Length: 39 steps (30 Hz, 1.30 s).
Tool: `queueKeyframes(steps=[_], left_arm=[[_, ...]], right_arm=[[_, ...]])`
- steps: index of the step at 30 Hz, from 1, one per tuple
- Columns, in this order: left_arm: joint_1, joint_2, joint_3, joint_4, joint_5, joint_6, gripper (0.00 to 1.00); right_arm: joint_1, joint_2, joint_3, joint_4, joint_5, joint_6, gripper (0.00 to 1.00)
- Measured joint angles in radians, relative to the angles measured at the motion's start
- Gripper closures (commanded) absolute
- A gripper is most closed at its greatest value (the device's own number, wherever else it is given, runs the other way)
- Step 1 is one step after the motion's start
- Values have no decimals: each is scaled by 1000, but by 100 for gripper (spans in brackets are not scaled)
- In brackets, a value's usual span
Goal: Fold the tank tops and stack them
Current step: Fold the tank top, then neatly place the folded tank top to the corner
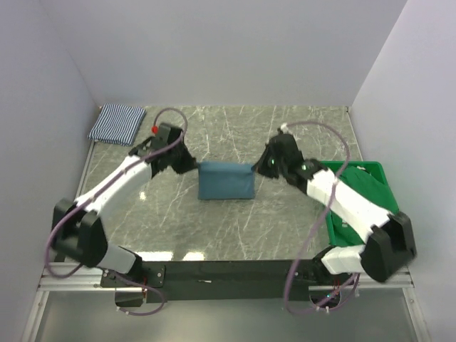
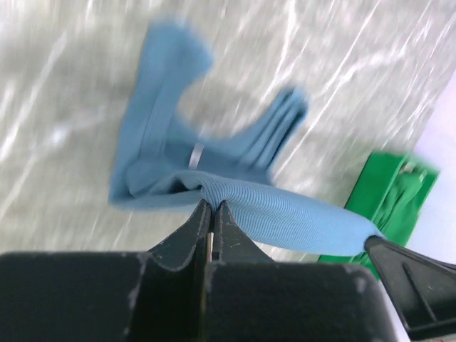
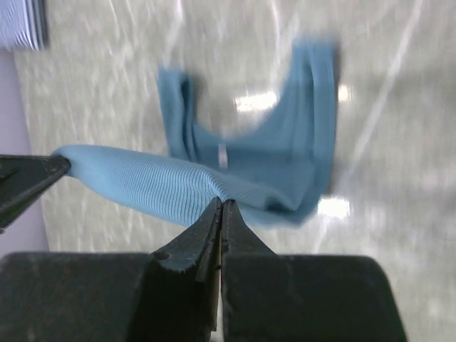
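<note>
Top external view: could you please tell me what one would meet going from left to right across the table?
striped tank top, folded → left pincer → teal tank top, gripped at each end by a pincer → right pincer → green crate

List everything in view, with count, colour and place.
teal tank top: one, teal-blue, mid-table, stretched between both hands
striped tank top: one, navy and white, folded, far left corner
crate: one, green, right side, partly hidden by the right arm
table: one, grey marbled, under everything
left arm: one, white and black, left side
right arm: one, white and black, right side
left hand: one, black, shut on the teal tank top
right hand: one, black, shut on the teal tank top
</note>
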Motion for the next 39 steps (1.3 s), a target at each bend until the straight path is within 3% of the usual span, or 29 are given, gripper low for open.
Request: queueKeyframes(steps=[2, 3, 4, 6, 9, 12, 17, 23, 24, 26, 30, 39], left_arm=[[48, 111, 100, 31, 20, 29, 91], [69, 183, 158, 40, 31, 40, 77], [86, 259, 226, 54, 35, 56, 67], [111, 406, 335, 99, 46, 87, 55], [145, 601, 470, 119, 73, 112, 49], [173, 707, 517, 109, 88, 135, 47], [201, 665, 496, 71, 84, 146, 47], [179, 489, 291, 121, 126, 164, 36], [174, 470, 254, 137, 142, 167, 27], [166, 441, 170, 163, 178, 185, 26], [162, 441, 104, 156, 200, 222, 23], [168, 497, 109, 161, 238, 297, 21]], right_arm=[[-61, 113, 108, 15, -39, -39, 96], [-90, 174, 166, 19, -56, -56, 91], [-114, 245, 230, 19, -72, -74, 77], [-149, 377, 350, 21, -90, -109, 68], [-190, 557, 470, 29, -95, -148, 62], [-217, 627, 475, -13, -86, -167, 60], [-230, 590, 432, -45, -49, -184, 60], [-128, 462, 321, -43, 20, -184, 60], [-100, 456, 317, -43, 29, -184, 60], [-55, 459, 317, -35, 37, -185, 60], [-25, 504, 316, -11, 39, -189, 60], [-51, 597, 226, 26, 38, -211, 61]])
